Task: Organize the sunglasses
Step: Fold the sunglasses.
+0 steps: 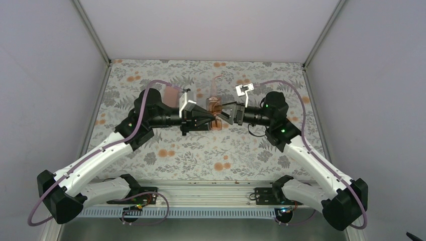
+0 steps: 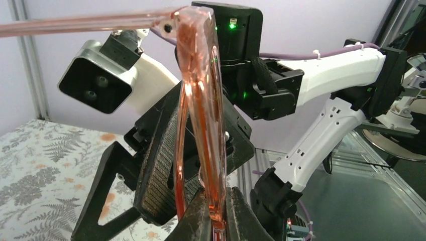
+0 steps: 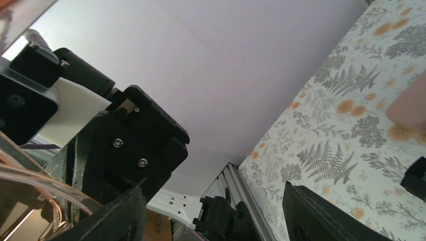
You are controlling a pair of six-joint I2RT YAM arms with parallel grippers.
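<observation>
Left gripper (image 1: 214, 122) clamped on pale orange-pink sunglasses (image 2: 201, 125) held aloft, right gripper (image 1: 227, 114) spread wide beside them, empty

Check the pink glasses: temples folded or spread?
Spread, at least one: a temple juts straight out from the glasses' hinge. The other temple: cannot tell.

The surface (image 1: 166, 160) is covered all over with gray leaves and orange flowers. One pink box (image 1: 172, 93) lies on it, toward the far edge and a bit left of the middle. Part of the box is hidden. A metal rail (image 1: 211, 187) runs along the near edge.
</observation>
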